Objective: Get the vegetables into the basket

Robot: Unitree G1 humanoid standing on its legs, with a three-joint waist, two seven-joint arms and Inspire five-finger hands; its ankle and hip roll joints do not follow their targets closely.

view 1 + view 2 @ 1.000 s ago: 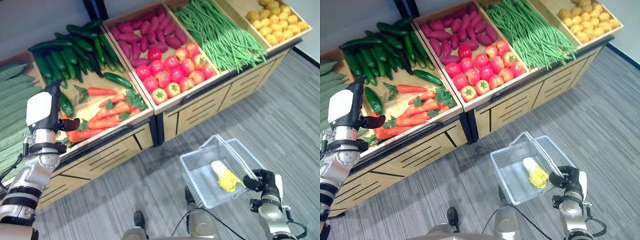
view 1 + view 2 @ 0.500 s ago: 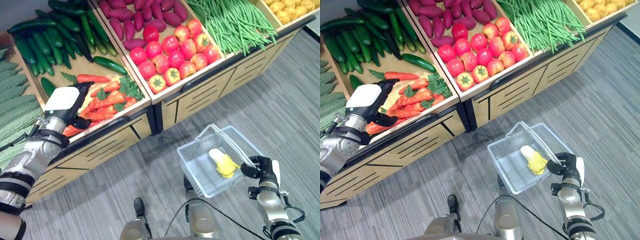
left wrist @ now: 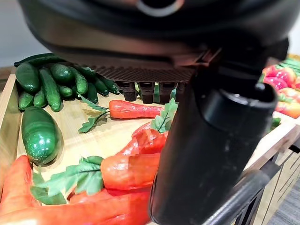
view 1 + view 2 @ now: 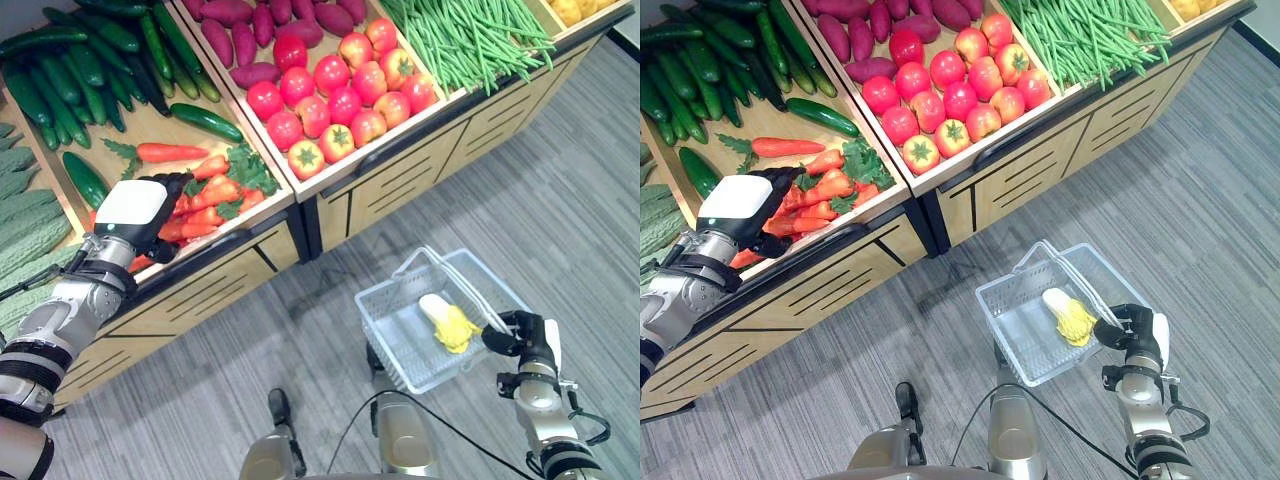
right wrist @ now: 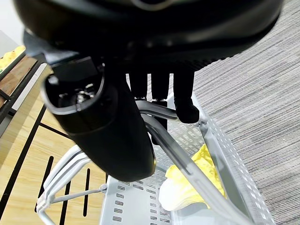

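- Your right hand [image 4: 522, 334] curls its fingers round the handle [image 5: 178, 150] of the plastic basket [image 4: 395, 330], holding it low before the stand so that produce can be dropped in.
- A yellow-leaved cabbage [image 4: 447, 322] already lies inside the basket.
- Your left hand [image 4: 135, 215] hovers over the carrots [image 3: 129, 171] in the wooden crate [image 4: 262, 210], fingers extended and apart, clasping nothing, tilted nearly sideways.
- Cucumbers [image 4: 90, 80] lie just beyond, tomatoes [image 4: 335, 100] in the neighbouring crate.
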